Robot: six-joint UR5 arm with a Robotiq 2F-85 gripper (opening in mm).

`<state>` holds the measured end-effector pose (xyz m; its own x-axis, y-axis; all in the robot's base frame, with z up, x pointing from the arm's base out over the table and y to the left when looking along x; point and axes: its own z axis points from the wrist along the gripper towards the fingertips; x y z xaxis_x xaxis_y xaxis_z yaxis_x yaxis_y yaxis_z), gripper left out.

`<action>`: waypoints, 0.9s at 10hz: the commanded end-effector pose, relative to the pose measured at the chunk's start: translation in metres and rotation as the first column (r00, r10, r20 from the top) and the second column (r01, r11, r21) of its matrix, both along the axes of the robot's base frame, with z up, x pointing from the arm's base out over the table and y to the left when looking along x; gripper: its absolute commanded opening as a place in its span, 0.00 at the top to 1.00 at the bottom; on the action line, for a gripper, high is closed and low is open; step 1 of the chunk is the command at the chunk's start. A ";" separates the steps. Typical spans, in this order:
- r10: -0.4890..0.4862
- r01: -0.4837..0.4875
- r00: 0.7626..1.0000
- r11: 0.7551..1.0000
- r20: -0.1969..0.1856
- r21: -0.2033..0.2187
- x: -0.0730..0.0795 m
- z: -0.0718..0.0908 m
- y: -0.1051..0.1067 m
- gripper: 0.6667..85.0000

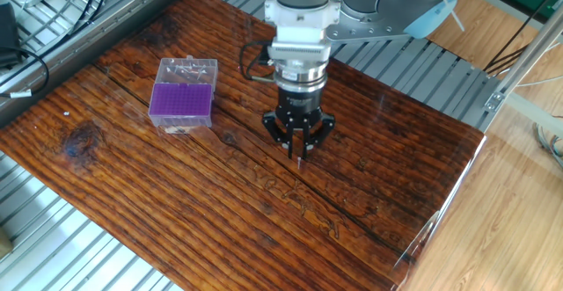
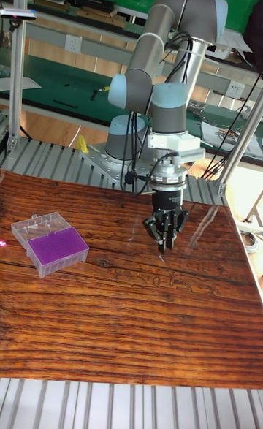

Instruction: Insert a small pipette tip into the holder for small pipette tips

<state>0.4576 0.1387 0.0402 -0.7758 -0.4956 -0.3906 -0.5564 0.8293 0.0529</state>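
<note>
My claw (image 1: 299, 147) pinches a thin pipette tip (image 1: 300, 158), point down, mid-frame above the surface (image 1: 132, 203). The purple-topped holder (image 1: 182, 98) sits upper left, well apart; carry it upright, descend slowly over one hole.

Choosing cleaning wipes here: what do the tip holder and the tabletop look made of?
The holder for small pipette tips looks like clear glossy plastic, see-through at the walls, with an opaque purple grid on top. The tabletop looks like dark varnished wood: visible grain, shiny reflections.
</note>
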 end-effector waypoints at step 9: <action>0.026 -0.034 0.997 0.992 0.067 0.124 -0.004 0.010 0.018 0.62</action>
<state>0.4464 0.1461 0.0413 -0.7490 -0.4862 -0.4501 -0.5812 0.8083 0.0941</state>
